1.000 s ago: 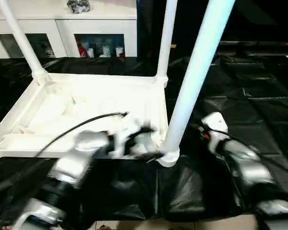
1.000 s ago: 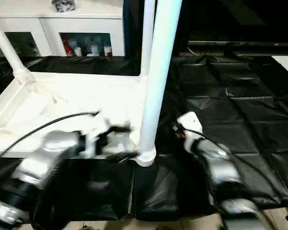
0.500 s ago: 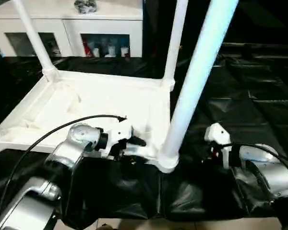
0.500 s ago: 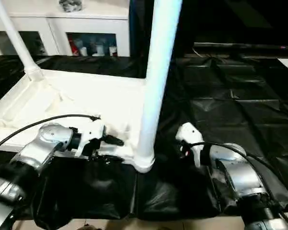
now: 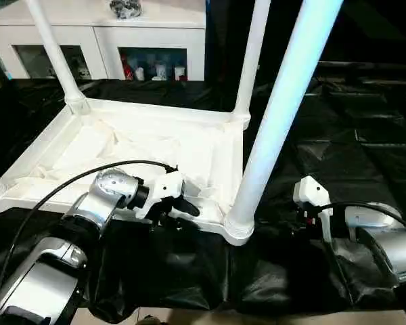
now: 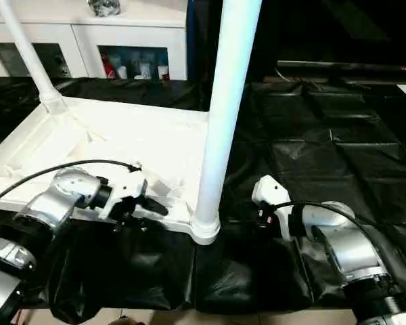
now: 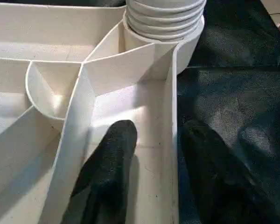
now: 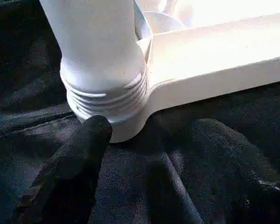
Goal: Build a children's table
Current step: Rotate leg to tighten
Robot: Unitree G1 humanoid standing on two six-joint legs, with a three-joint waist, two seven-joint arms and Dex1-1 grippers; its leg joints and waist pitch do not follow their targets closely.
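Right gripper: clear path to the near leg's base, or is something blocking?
Probably yes. The right gripper is open and faces the leg at its threaded base, with just black sheet between; one finger is nearly there.

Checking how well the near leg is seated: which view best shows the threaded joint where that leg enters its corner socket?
The right wrist view: the near leg's threaded collar sits close up, ridges visible above the socket. The left wrist view shows the same ridges from inside the tabletop. The eye views show the joint small, below the full leg.
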